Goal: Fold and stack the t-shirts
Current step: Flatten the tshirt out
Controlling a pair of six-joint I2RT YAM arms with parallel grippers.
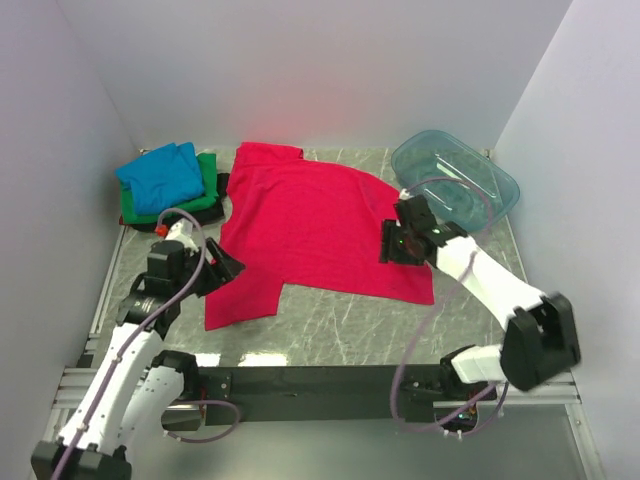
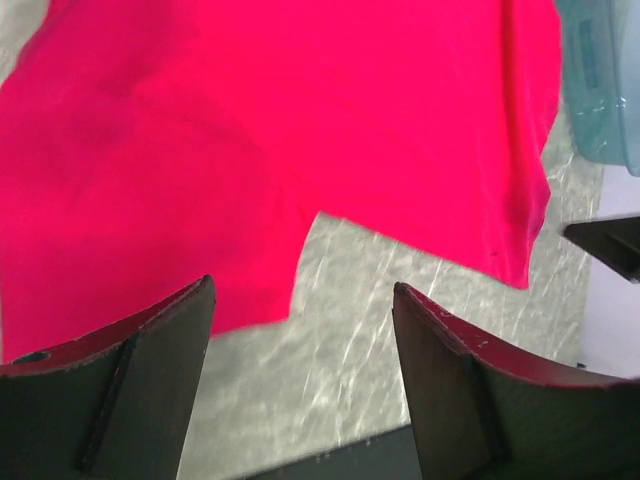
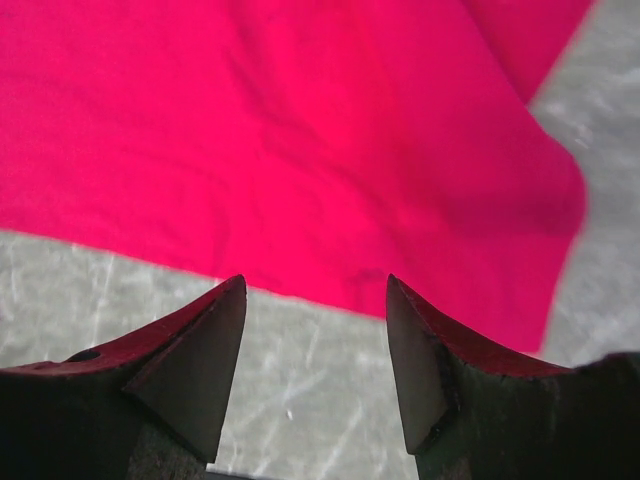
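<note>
Grey marbled table [image 1: 340,325], white walls | red tee [image 1: 300,225] spread flat at centre, soft, creased | blue tee [image 1: 160,175] over green tee [image 1: 207,188] over black tee [image 1: 140,222], piled far left | clear teal tub [image 1: 500,185], far right | left gripper [image 2: 302,290], right gripper [image 3: 315,282]: jaws parted, empty, at red tee's edges.

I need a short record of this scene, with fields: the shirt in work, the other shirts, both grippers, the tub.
red-pink t-shirt: spread flat on table, unfolded
back left: blue t-shirt over green t-shirt, black t-shirt beneath
left gripper: open, at shirt's left edge
right gripper: open, at shirt's right edge
teal tub: back right corner
</note>
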